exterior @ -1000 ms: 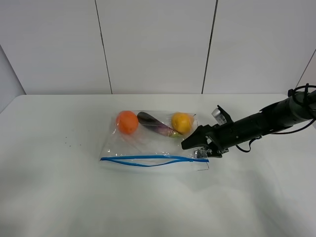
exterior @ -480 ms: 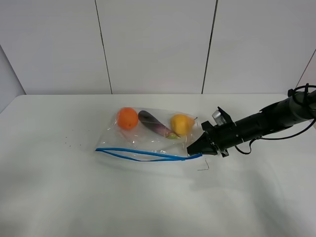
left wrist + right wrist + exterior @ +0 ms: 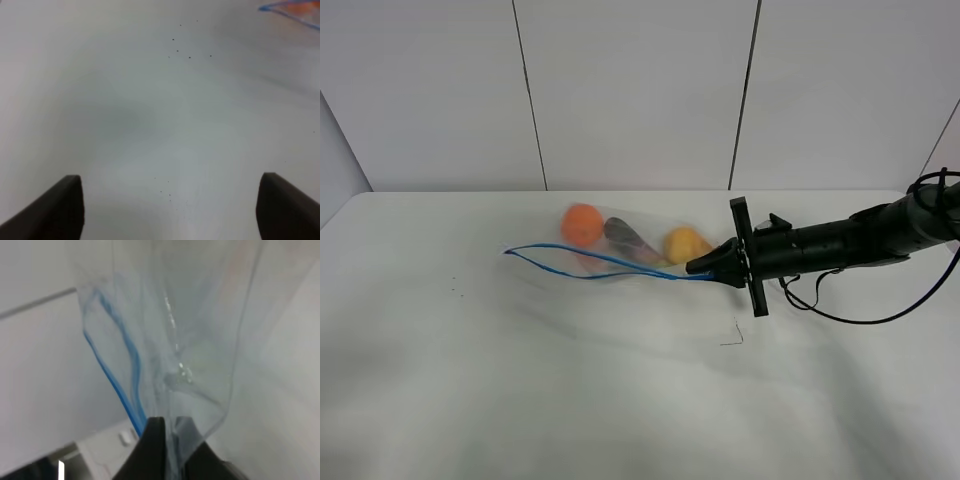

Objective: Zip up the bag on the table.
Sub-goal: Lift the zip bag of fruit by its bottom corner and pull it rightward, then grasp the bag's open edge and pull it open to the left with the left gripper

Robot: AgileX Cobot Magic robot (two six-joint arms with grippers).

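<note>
At the left of the high view the white table (image 3: 470, 400) carries only a few small dark specks (image 3: 457, 292). The left gripper (image 3: 170, 180) does not show in that view; its own camera shows the jaws standing wide open with nothing between them, over bare table, well apart from the bag.

In the middle of the frame is the clear bag (image 3: 620, 262), a little blurred. Its blue zip strip (image 3: 590, 260) runs from the left end toward the right. The two lines of the strip stand apart at the left and come together at the right. Through the plastic I see an orange fruit (image 3: 582, 224), then a dark purple vegetable (image 3: 625, 238), then a yellow fruit (image 3: 684, 245).

Just right of the yellow fruit, the right gripper (image 3: 705, 268) has its jaws closed on the right end of the strip. Its own camera shows the same pinch: the plastic and the blue strip go in between the two tips. Below this gripper a thin small wire-like thing (image 3: 732, 336) lies on the table.
</note>
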